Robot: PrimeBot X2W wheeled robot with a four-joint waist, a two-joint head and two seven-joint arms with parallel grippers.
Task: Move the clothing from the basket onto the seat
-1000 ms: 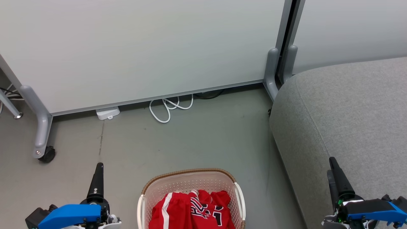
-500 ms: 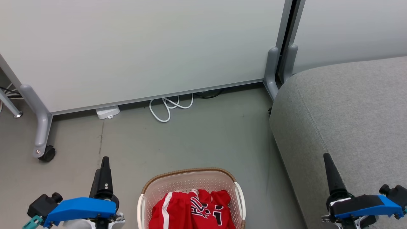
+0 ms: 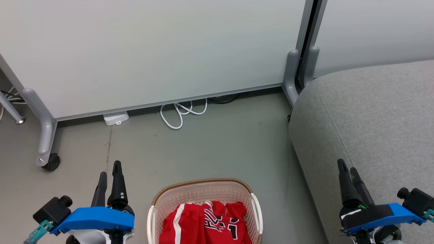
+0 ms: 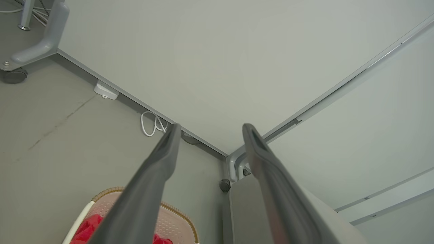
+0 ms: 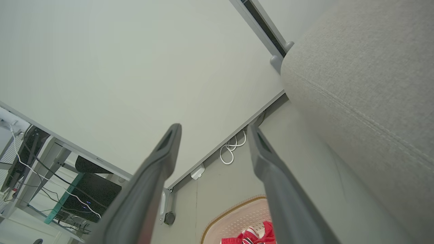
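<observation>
Left hand and right hand are hanging wide, empty beside basket; next likely lowering one onto clothing.

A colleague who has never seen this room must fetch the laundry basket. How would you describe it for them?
Find the big grey seat on the right; the basket stands on the floor just left of it. It is cream plastic with perforated sides and a brown woven-look rim, and unlike the white cable and white box by the partition, it holds red clothing.
</observation>
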